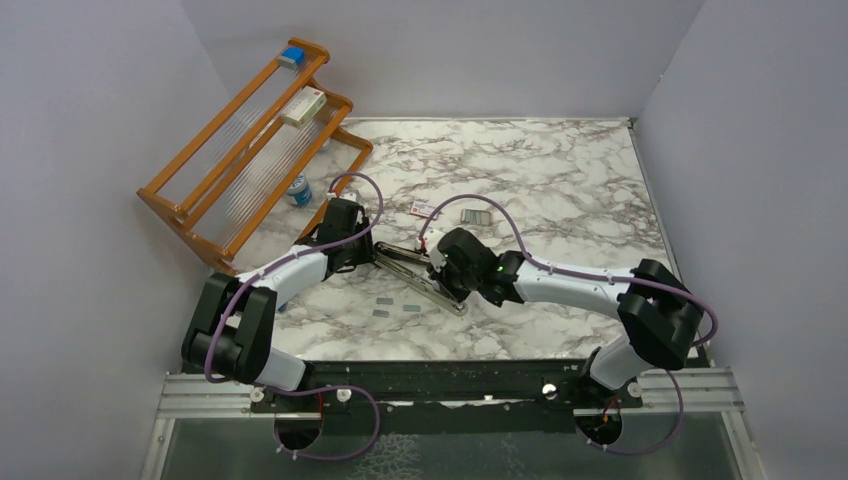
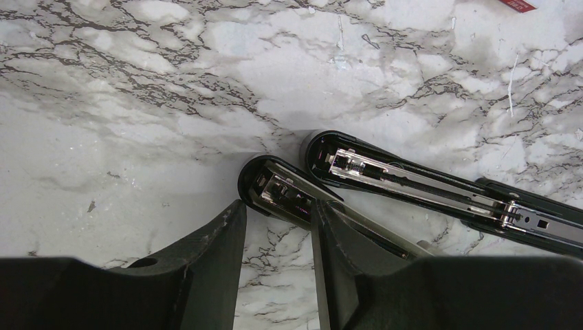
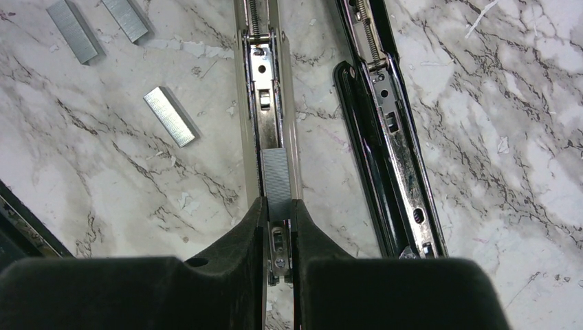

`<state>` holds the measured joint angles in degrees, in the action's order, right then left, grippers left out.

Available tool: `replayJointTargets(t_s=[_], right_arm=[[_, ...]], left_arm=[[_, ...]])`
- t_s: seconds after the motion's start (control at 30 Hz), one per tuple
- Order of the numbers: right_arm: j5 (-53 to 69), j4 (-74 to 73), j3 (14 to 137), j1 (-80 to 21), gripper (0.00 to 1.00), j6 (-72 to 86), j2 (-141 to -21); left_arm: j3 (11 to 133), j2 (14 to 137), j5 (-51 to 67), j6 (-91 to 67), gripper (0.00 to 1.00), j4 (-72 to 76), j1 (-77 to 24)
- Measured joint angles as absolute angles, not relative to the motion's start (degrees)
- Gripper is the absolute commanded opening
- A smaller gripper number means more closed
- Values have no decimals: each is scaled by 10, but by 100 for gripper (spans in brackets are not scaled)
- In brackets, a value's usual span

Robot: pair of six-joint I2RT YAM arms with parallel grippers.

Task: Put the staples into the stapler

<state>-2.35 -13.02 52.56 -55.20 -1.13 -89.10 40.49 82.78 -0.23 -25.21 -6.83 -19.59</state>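
Two staplers, one grey and one black, lie opened side by side on the marble. My left gripper (image 2: 280,206) is part open around the rounded end of the grey stapler (image 2: 282,191), which sits at the fingertips. Only marble shows further back between those fingers. My right gripper (image 3: 278,203) is nearly closed over the grey stapler's rail, pinching the near end of a grey strip of staples (image 3: 277,180) that lies in the channel. In the top view the right gripper (image 1: 442,282) is over the grey stapler's middle and the left gripper (image 1: 365,250) is at its left end.
Three loose staple strips (image 3: 170,115) lie left of the staplers. A grey tray (image 1: 476,215) and a red-and-white packet (image 1: 424,209) sit behind the staplers. A wooden rack (image 1: 250,150) holding small boxes stands at the back left. Walls close in both sides.
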Motion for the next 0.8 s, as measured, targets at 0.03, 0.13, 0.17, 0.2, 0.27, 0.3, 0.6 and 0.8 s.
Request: replayJointTargets(t_s=[0.03,0.13,0.17,0.2,0.27,0.3,0.6,0.8], right_arm=[[-23,-130,526,-552,14,-11,-892],[-23,-130,526,-552,14,-11,-894],[-23,-131,527,-552,14,-11,-895],[-23,-132,529,-552,14,-11,-897],[-23,-132,534,-552,14,-11,-901],[-23,-132,534,-552,14,-11,-901],[-23,-133,536,-554,14,-11,-907],[-23,-137,545,-554,14,-11,-920]], left_arm=[[405,828,-2,-252,42,-68,-196],[405,828,-2,-252,42,-68,-196],[405,828,-2,-252,42,-68,-196],[405,828,-2,-252,42,-68,-196],[405,828,-2,-252,42,-68,-196],[405,828,-2,-252,42,-68,-196],[405,828,-2,-252,42,-68,-196],[405,828,-2,-252,42,-68,-196]])
